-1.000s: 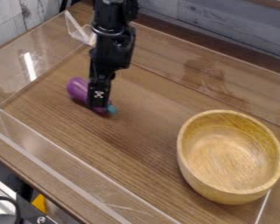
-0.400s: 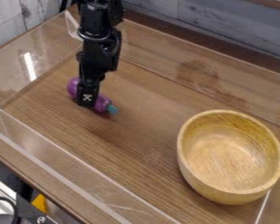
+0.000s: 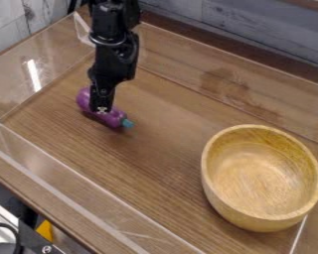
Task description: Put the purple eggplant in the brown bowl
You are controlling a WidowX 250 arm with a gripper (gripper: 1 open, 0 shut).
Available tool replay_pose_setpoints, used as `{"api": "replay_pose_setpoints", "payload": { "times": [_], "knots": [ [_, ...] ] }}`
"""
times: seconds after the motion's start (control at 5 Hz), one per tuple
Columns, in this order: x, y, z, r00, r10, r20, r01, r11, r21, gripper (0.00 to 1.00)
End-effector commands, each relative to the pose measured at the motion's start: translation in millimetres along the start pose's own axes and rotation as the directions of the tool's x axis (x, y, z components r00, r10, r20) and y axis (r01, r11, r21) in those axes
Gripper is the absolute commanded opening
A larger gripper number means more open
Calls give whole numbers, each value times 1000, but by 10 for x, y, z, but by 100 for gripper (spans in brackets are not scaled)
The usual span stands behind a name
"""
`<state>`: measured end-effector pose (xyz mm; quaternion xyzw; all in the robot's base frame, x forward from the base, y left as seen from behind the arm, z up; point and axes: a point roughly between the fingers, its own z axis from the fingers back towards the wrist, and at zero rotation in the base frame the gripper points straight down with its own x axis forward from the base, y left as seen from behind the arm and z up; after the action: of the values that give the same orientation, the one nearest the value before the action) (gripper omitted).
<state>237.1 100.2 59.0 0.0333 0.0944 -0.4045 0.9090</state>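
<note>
The purple eggplant (image 3: 92, 104) lies on the wooden table at the left, its teal stem cap toward the lower right. My black gripper (image 3: 103, 103) points almost straight down onto its middle, with the fingers closed around it. The eggplant still rests on the table. The brown bowl (image 3: 262, 177) stands at the lower right, holding nothing, well apart from the gripper.
Clear acrylic walls (image 3: 69, 189) ring the table on the left, front and back. Bare wood (image 3: 189, 99) lies between the eggplant and the bowl.
The gripper shifted a little to the left and lowered onto the eggplant, and its fingers closed on it. The bowl has not moved.
</note>
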Motion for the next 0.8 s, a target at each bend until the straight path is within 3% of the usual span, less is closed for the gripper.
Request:
{"api": "replay_pose_setpoints", "payload": {
  "times": [0.0, 0.2, 0.6],
  "knots": [
    [-13, 116, 270, 998, 40, 38, -42, 997, 64, 0],
    [-21, 125, 247, 998, 41, 42, -44, 997, 65, 100],
    [-29, 136, 169, 998, 38, 47, -41, 997, 65, 100]
  ]
}}
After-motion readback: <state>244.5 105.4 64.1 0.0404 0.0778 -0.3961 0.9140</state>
